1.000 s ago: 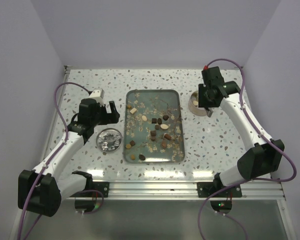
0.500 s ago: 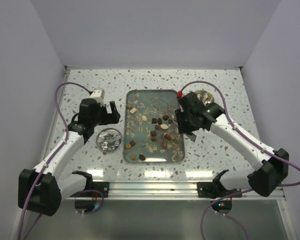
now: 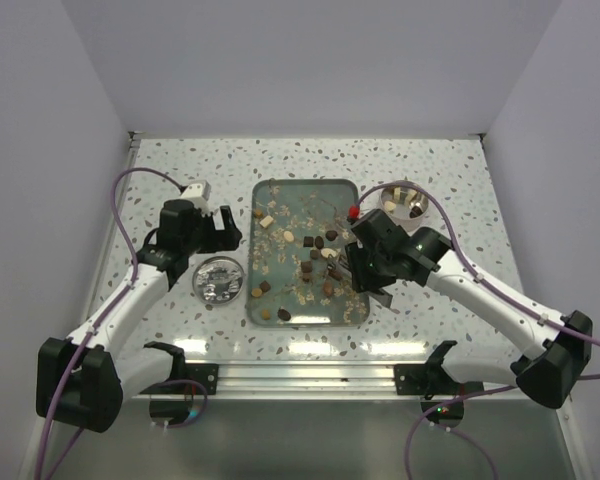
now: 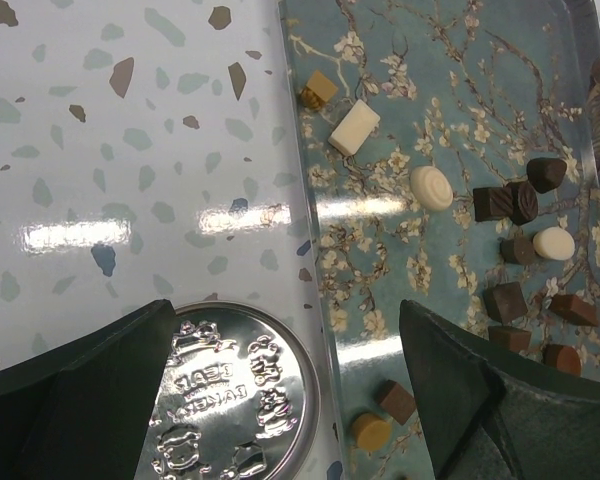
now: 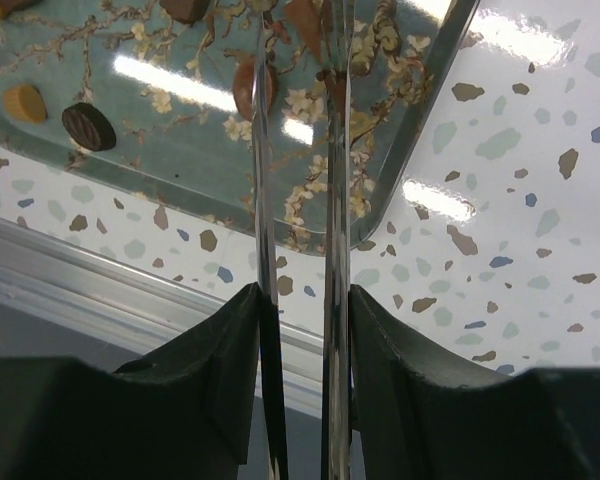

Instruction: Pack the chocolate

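Where the speckled terrazzo table (image 3: pixel 180 165) carries a rounded rectangular tray (image 3: pixel 307 183), glossy teal and printed with pale blossom branches, the chocolate (image 4: pixel 520 200) lies loose across its surface; dark brown cubes and ridged rounds cluster toward the middle and right, with a cream oval (image 4: pixel 431 187), a cream block (image 4: pixel 354 127) and a small tan cube (image 4: pixel 318 90) nearer the left rim; a few more pieces sit in the small round metal bowl (image 3: pixel 384 205) just beyond the tray's far right corner. A round silver tin (image 4: pixel 235 400), shiny and embossed, rests just beside the tray's left edge. The left gripper (image 4: pixel 285 320) hangs above the tin and that left rim, its dark matte fingers spread wide and grasping nothing. The right gripper (image 3: pixel 355 280) carries two long, thin, mirror-bright metal blades that reach over the tray's near right corner; they run close together with a narrow gap, their tips are cut off in the wrist view, and whether they pinch a piece cannot be told. A second ago the right arm stood over the bowl, hiding it; since then it has swung in across the tray's right side, leaving the bowl uncovered, while the left arm, the tin and the tray have kept their places.
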